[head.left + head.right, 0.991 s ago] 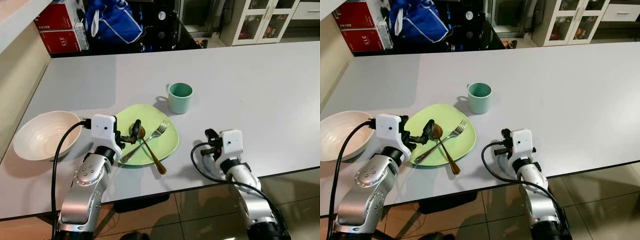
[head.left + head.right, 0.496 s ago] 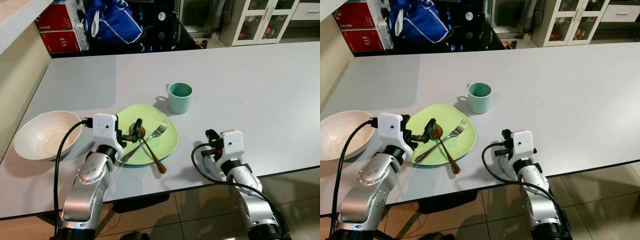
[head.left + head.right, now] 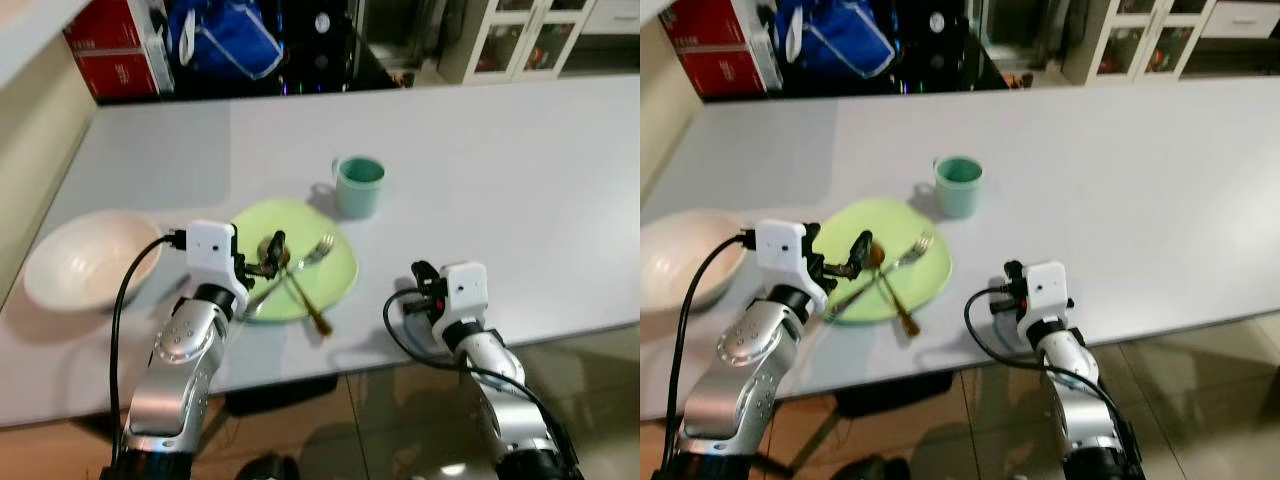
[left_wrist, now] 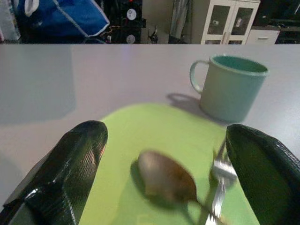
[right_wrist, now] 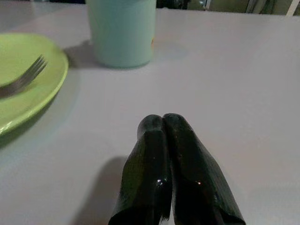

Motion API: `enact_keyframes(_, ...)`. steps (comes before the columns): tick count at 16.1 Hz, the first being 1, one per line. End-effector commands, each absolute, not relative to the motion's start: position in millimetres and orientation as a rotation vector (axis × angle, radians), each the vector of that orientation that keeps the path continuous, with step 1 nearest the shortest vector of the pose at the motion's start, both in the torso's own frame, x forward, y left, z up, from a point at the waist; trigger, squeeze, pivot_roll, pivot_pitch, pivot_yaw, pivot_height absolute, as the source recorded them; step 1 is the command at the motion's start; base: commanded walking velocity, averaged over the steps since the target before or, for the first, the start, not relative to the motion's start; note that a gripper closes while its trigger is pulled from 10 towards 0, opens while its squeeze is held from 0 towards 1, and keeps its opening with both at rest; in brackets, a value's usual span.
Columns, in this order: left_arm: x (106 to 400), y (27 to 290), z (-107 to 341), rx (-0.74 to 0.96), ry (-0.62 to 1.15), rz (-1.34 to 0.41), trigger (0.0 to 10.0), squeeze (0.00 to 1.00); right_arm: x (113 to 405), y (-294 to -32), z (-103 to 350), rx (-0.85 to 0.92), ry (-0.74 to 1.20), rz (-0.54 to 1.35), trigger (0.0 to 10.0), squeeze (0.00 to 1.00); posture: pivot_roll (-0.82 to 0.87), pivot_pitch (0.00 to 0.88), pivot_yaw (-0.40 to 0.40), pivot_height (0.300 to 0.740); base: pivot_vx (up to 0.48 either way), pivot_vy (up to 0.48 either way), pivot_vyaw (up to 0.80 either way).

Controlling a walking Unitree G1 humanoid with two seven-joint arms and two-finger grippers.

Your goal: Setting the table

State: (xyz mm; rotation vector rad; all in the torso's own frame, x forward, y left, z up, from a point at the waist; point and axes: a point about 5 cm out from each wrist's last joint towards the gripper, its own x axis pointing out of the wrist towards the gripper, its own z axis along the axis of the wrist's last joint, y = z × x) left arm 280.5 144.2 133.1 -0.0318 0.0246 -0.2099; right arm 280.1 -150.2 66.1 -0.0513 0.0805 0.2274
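Left wrist view: looking along two spread black fingers (image 4: 70, 164) at a bronze-coloured metal spoon (image 4: 166, 178), lying bowl-up on the light green plastic plate (image 4: 154, 131) and crossing the handle of a silver metal fork (image 4: 220, 176). Judging the spoon light, rigid and slick, with a thin handle sitting nearly flat on the plate; probably calling for a pinch across the neck just behind the bowl, or at the handle end hanging past the plate rim toward the robot. Risking a nudge to the fork, since the two handles are touching where they cross.

Left eye view, slightly blurred: showing the spoon (image 3: 297, 290) dark and glossy at the bowl, handle running out over the near edge of the plate. Left gripper (image 3: 270, 256) hovering wide open over the plate, right above the spoon bowl, gripping nothing. Pale green ceramic-looking mug (image 3: 357, 184) standing upright just beyond the plate, handle pointing to the robot's left. Cream round bowl (image 3: 85, 262) resting empty, well to the left of the plate. Right gripper (image 5: 166, 136) lying low over the grey table top (image 3: 520, 180), near its front edge and apart from the plate, fingers pressed together and holding nothing.
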Motion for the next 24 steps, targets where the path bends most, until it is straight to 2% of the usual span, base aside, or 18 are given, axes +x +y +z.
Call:
enact_keyframes(1,282.1,146.0,133.1,-0.028,0.025,-0.199,10.0,0.0,279.0,-149.3,65.7,-0.049,0.085,0.233,10.0,0.0,0.04,0.0,0.032,0.74,0.0,0.0,0.0)
enact_keyframes(9,285.8,140.9,132.4,-0.019,0.03,-0.215,10.0,0.0,276.6,-149.4,66.3,-0.051,0.084,0.228,10.0,0.0,0.03,0.0,0.036,0.74,0.0,0.0,0.0)
enact_keyframes(24,286.0,137.5,130.8,-0.028,0.04,-0.224,10.0,0.0,274.4,-148.5,67.1,-0.046,0.085,0.226,10.0,0.0,0.02,0.0,0.039,0.74,0.0,0.47,0.0)
